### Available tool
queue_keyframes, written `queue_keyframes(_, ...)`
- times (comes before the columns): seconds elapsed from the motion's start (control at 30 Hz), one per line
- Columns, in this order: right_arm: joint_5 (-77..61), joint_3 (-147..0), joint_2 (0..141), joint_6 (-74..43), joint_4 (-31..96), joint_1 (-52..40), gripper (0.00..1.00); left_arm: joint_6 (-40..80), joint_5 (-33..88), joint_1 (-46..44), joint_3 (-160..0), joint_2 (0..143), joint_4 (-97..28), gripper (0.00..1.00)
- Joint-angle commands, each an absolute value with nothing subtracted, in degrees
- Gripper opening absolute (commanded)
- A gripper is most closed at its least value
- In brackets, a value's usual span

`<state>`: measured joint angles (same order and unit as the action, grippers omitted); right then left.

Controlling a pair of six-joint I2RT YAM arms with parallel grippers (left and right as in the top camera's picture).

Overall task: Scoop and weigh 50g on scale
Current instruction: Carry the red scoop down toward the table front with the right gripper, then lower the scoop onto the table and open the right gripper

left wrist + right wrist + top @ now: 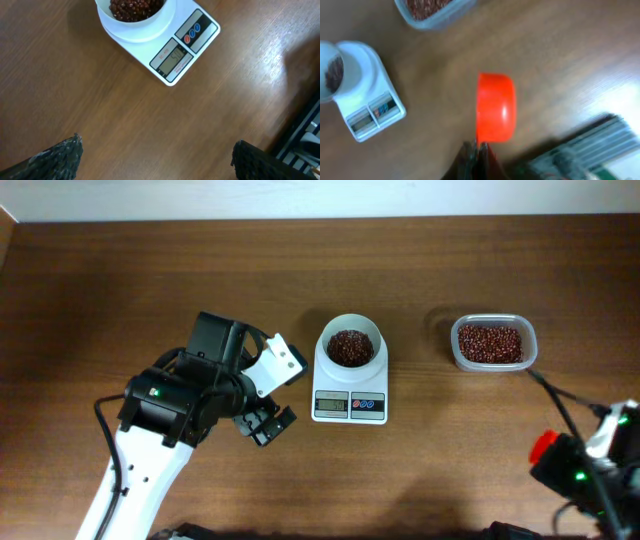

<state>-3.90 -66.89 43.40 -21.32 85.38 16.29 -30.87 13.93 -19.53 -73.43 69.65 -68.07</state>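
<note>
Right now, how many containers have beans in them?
2. The white bowl on the scale, mid-table, and the clear tub off to its side, nearer the right arm. The red scoop hides its inside, so it might hold some too.

dark brown wood-grain table [150, 270], pale wall strip [300, 198] along its far edge, soft sheen on the grain

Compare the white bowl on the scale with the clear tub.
The bowl is round and opaque white; the tub is rectangular with rounded corners and clear. The bowl sits on the scale; the tub stands directly on the table. Both are open-topped and hold red-brown beans.
</note>
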Motion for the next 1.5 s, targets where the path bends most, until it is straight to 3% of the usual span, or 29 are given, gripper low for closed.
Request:
queue_keyframes(0.0,-16.8,-51.7,38.0,-27.9,72.2,16.6,0.04,-31.8,14.8,-19.3,-74.1,69.5,-68.1,0.99)
queue_keyframes(0.13,-35.3,-28.3,38.5,-30.5,44.3,16.6,0.04,-31.8,14.8,-19.3,-74.1,69.5,-68.1,0.99)
queue_keyframes(0.2,-39.9,-22.5,39.7,-32.0,37.1,16.6,0.04,-31.8,14.8,-19.3,-74.1,69.5,-68.1,0.99)
queue_keyframes(0.4,-37.5,-17.9,41.0,-32.0,37.6,16.6,0.04,-31.8,14.8,-19.3,-74.1,69.5,-68.1,0.99)
queue_keyframes(0.47,-35.1,-17.9,41.0,-32.0,37.6,16.6,0.2,-31.8,14.8,-19.3,-74.1,69.5,-68.1,0.99)
queue_keyframes(0.77,-27.1,-17.9,41.0,-32.0,42.2,16.6,0.28,-31.8,14.8,-19.3,-74.1,69.5,-68.1,0.99)
queue_keyframes(0.8,-27.1,-17.9,41.0,-32.0,42.2,16.6,0.33,-31.8,14.8,-19.3,-74.1,69.5,-68.1,0.99)
queue_keyframes(0.87,-26.9,-17.9,41.0,-32.0,42.3,16.6,0.62,-31.8,14.8,-19.3,-74.1,69.5,-68.1,0.99)
queue_keyframes(0.9,-26.9,-17.9,41.0,-32.1,42.3,16.6,0.83,-31.8,14.8,-19.3,-74.1,69.5,-68.1,0.99)
queue_keyframes(0.93,-26.9,-17.9,41.0,-32.9,42.3,16.6,0.97,-31.8,14.8,-19.3,-74.1,69.5,-68.1,0.99)
queue_keyframes(1.07,-26.2,-17.9,41.0,-40.2,39.5,16.6,0.99,-31.8,14.8,-19.3,-74.1,69.5,-68.1,0.99)
queue_keyframes(1.17,-26.9,-17.9,41.0,-52.1,31.1,16.6,0.99,-31.8,14.8,-19.3,-74.1,69.5,-68.1,0.99)
queue_keyframes(1.47,-26.2,-17.9,41.0,-53.2,29.7,16.6,0.99,-31.8,14.8,-19.3,-74.1,69.5,-68.1,0.99)
